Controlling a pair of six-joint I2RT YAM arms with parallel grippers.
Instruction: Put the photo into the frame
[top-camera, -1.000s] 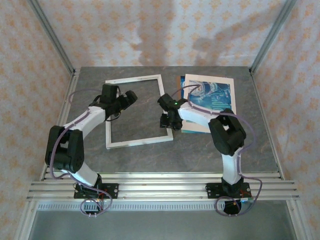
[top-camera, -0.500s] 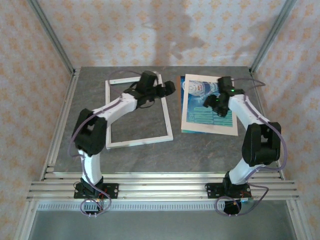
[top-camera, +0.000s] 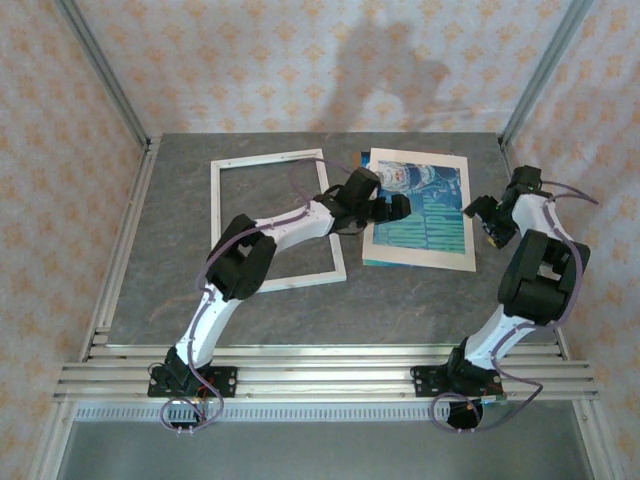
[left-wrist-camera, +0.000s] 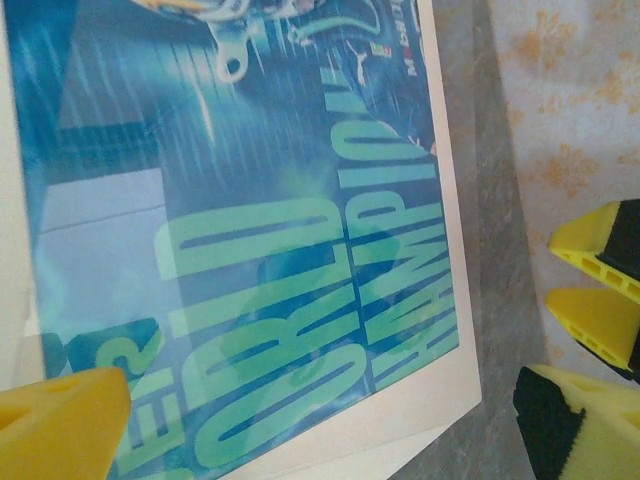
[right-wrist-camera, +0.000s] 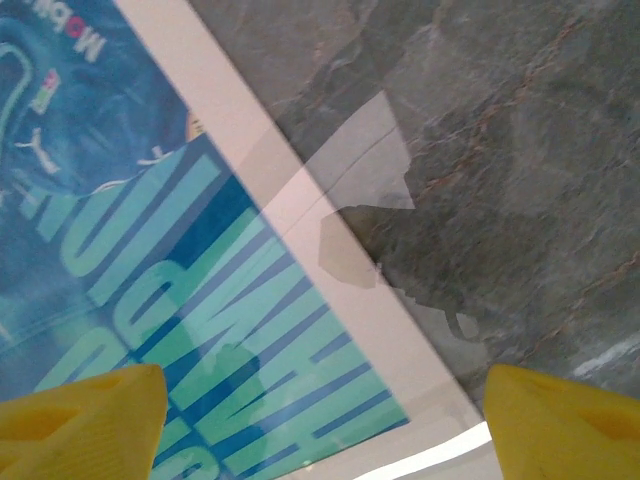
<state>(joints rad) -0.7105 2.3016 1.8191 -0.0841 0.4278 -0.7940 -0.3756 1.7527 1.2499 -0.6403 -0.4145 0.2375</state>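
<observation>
now that both arms have swung from the frame (top-camera: 215, 230) to flank the photo (top-camera: 425, 205), we find the left gripper (top-camera: 399, 208) and right gripper (top-camera: 474, 210) spread and empty at its side edges; the photo lies flat beside the frame, ungrasped.

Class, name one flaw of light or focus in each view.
Top external: dim shadows on the back wall. Left wrist: the photo looks soft, its lettering out of focus. Right wrist: a dark shadow lies on the table beside the photo.
</observation>
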